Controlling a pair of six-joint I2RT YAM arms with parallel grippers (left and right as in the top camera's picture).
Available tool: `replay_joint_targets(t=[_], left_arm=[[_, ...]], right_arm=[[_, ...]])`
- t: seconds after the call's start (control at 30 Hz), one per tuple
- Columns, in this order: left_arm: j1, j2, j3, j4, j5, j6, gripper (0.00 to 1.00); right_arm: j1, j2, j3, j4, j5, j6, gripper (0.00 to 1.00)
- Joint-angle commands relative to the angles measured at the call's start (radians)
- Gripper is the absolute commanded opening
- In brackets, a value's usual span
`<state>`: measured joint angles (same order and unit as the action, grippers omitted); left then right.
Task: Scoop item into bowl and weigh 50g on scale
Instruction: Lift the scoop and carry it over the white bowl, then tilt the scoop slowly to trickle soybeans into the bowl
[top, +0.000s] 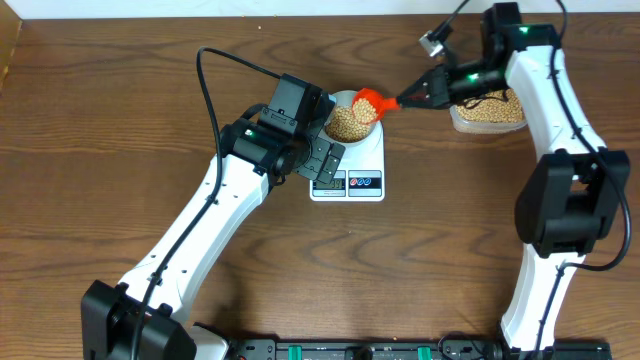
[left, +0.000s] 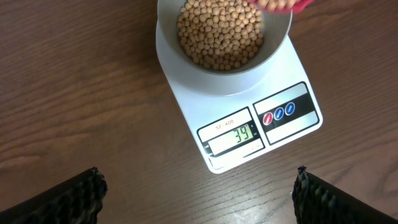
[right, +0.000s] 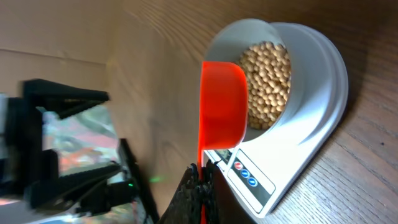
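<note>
The pale bowl (top: 338, 103) stands on the white scale (top: 364, 160), filled partway with tan beans (top: 350, 122). In the left wrist view the beans (left: 217, 31) fill the bowl (left: 273, 56), and the scale's display (left: 236, 135) reads 39. My right gripper (top: 410, 98) is shut on the handle of a red scoop (top: 368, 102), which is tipped over the bowl's far-right rim. The right wrist view shows the scoop (right: 222, 102) on edge beside the beans (right: 267, 81), with the right gripper (right: 202, 180) clamped on its handle. My left gripper (left: 199, 199) hangs open above the left edge of the scale, holding nothing.
A clear plastic tub (top: 488, 110) of more beans sits at the back right, under the right arm. The left arm reaches in from the lower left, its wrist just left of the scale. A black cable (top: 215, 70) arcs above the table to the left of the bowl.
</note>
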<state>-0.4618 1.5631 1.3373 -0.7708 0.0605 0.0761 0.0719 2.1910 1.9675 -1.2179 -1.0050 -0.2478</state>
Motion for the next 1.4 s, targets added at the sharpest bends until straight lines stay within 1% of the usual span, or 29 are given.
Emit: replay_joint_targets(t=[0.0, 0.03, 0.17, 0.37, 0.6, 0.8, 1.37], left_arm=[[0.001, -0.02, 0.004, -0.003, -0.013, 0.006, 0.98], [0.0, -0.02, 0.004, -0.003, -0.013, 0.006, 0.98], [0.0, -0.02, 0.004, -0.003, -0.013, 0.006, 0.98], [0.001, -0.02, 0.004, -0.003, -0.013, 0.006, 0.98], [0.001, -0.02, 0.004, -0.003, -0.013, 0.006, 0.98], [0.001, -0.02, 0.004, -0.003, -0.013, 0.006, 0.98], [0.001, -0.02, 0.004, -0.003, -0.013, 0.006, 0.98]], right_arm=[[0.042, -0.007, 0.035, 0.005, 0.122, 0.039, 0.01], [0.059, -0.014, 0.042, 0.008, 0.186, 0.054, 0.01], [0.089, -0.024, 0.058, 0.01, 0.286, 0.072, 0.01], [0.128, -0.026, 0.093, 0.023, 0.344, 0.068, 0.01], [0.153, -0.026, 0.105, 0.05, 0.348, 0.066, 0.01], [0.178, -0.039, 0.113, 0.056, 0.343, 0.0, 0.01], [0.179, -0.046, 0.114, 0.071, 0.344, -0.031, 0.01]])
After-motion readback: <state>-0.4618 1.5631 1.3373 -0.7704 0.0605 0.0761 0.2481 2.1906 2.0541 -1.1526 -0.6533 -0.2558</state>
